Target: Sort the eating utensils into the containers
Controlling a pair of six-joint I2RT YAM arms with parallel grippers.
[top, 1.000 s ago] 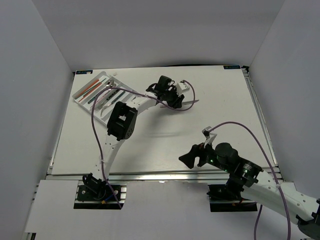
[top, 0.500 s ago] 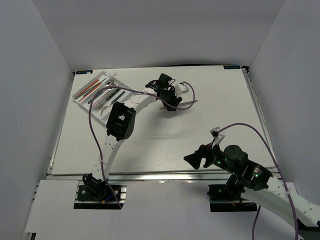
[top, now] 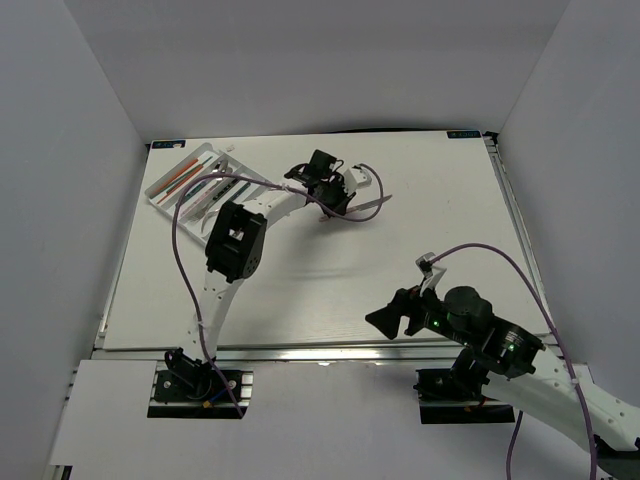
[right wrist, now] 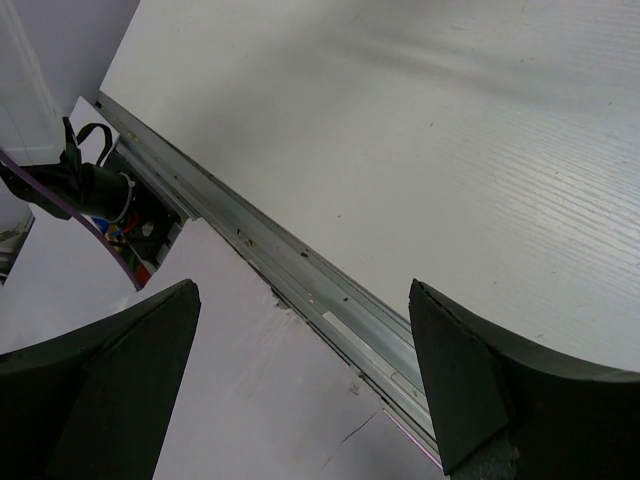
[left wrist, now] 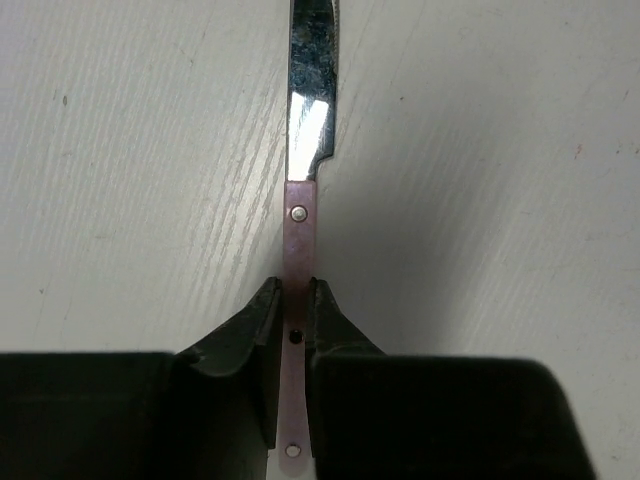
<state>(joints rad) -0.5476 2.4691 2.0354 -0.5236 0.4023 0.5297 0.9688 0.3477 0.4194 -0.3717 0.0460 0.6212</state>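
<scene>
Transfer of one knife [left wrist: 300, 225] to the tray [top: 160, 194] is the step in hand, as I judge it. The left gripper [left wrist: 293, 310] is clamped on the knife's pink handle, one finger pressing each narrow edge, with the handle's butt running back between them. The knife sits over the middle of the table [top: 430, 240], toward the far edge and well apart from the tray in the far left corner. Whether it has cleared the surface I cannot tell.

Its long axis runs roughly left to right across the table. The metal blade [left wrist: 310, 100] points away from the gripper, toward the right edge and slightly toward the far edge. The tray's compartments lie on a diagonal, and other utensils [top: 182, 180] rest lengthwise in them.

The next move probably calls for carrying the knife toward the far left corner. It would then need turning until its length matches a compartment, and lowering between the dividers before the grip is let go.

The right gripper [right wrist: 302, 295] hangs over the near edge with its fingers wide apart, holding nothing.
</scene>
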